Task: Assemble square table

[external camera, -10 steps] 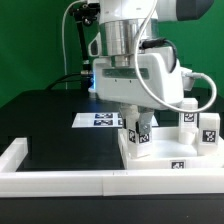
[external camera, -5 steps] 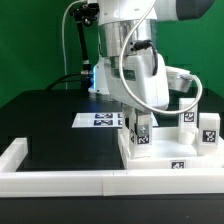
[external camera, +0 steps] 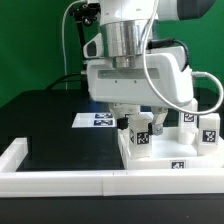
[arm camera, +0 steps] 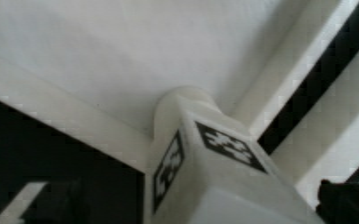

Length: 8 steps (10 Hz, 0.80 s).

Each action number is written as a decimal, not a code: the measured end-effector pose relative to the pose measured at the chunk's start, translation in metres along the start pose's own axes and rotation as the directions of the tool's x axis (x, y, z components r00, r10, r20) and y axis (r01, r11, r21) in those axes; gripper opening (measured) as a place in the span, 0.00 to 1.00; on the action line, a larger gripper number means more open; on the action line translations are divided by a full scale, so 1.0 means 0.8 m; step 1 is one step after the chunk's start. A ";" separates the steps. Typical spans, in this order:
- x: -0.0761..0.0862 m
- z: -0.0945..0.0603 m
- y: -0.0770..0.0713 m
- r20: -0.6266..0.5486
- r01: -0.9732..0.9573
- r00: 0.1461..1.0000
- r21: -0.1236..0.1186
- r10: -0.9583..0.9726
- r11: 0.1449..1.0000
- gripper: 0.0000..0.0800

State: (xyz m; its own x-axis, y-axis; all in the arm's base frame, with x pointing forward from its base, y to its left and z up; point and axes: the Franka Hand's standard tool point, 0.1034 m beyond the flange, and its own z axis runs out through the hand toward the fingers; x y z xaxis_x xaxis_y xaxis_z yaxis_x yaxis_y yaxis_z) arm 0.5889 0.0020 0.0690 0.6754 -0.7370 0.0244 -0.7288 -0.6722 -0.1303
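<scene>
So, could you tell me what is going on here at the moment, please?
A robot arm is putting together a white square table. The slab lies against the white rail on the black surface, and four legs stand upright on it. The gripper hangs just over the nearest leg, which the wrist view shows close up. Its jaws look open around the leg's top rather than clamped. The marker board lies behind.

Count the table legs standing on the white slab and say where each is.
4 show: near leg under the gripper; two back legs behind; right leg at the exterior view's right.
</scene>
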 end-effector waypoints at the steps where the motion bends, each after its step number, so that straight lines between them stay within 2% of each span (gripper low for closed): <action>1: -0.001 0.000 0.000 0.004 0.121 0.993 -0.001 -0.121 0.993 0.81; 4: 0.000 -0.002 -0.006 0.006 0.405 0.914 -0.026 -0.405 0.914 0.81; 6: -0.002 -0.001 -0.008 0.009 0.511 0.860 -0.032 -0.511 0.859 0.81; 8: -0.001 -0.002 -0.007 0.015 0.643 0.766 -0.037 -0.643 0.765 0.81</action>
State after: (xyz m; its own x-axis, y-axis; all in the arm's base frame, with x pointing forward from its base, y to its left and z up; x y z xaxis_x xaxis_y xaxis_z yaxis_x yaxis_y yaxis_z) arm 0.5922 0.0061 0.0710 0.9874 -0.1313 0.0880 -0.1275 -0.9907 -0.0469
